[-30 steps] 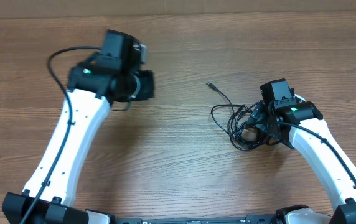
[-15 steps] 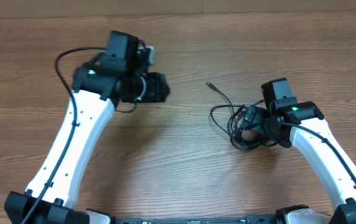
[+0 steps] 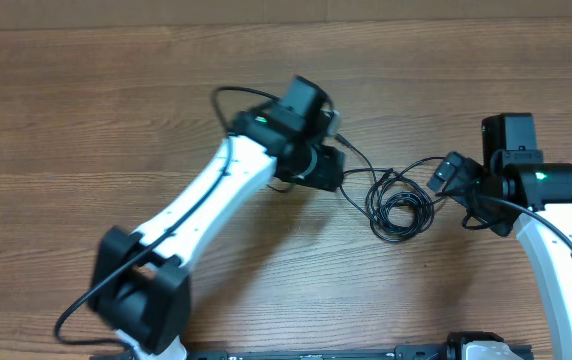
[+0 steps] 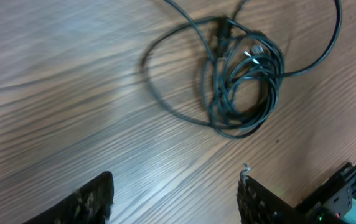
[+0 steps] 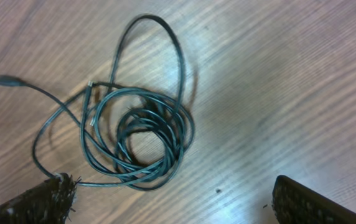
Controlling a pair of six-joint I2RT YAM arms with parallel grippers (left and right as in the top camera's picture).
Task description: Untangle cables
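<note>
Left end effector (image 4: 175, 186): fingers apart, nothing between them. It hangs well above bare bench (image 3: 86, 100), just short of the cables (image 4: 240, 87).

Right end effector (image 5: 172, 186): fingers spread wide, also empty, hovering just beside the same bundle on its other side. In the overhead view the bundle lies between the two, flat on the wood.

Cables: thin dark cords wound into a small coil of several turns. One outer loop (image 5: 145, 17) stands clear of the coil. A free tail runs off to a small plug (image 5: 5, 80). Another strand leads out toward the right arm; where it ends cannot be told. Pale connector ends seem to be tucked inside the coil.

Handling, as a judgement:
- The cords are probably very light and limp, so they should drag as a clump if one strand is pulled.
- The jacket looks smooth and so thin that it could slip between the pads.
- The plugs could snag in the turns, so a hard tug might only tighten the knot.

Best holds: one end effector on the free tail near its plug, or on the outer loop. The other should pin the coil's rim so the turns can pay out.
</note>
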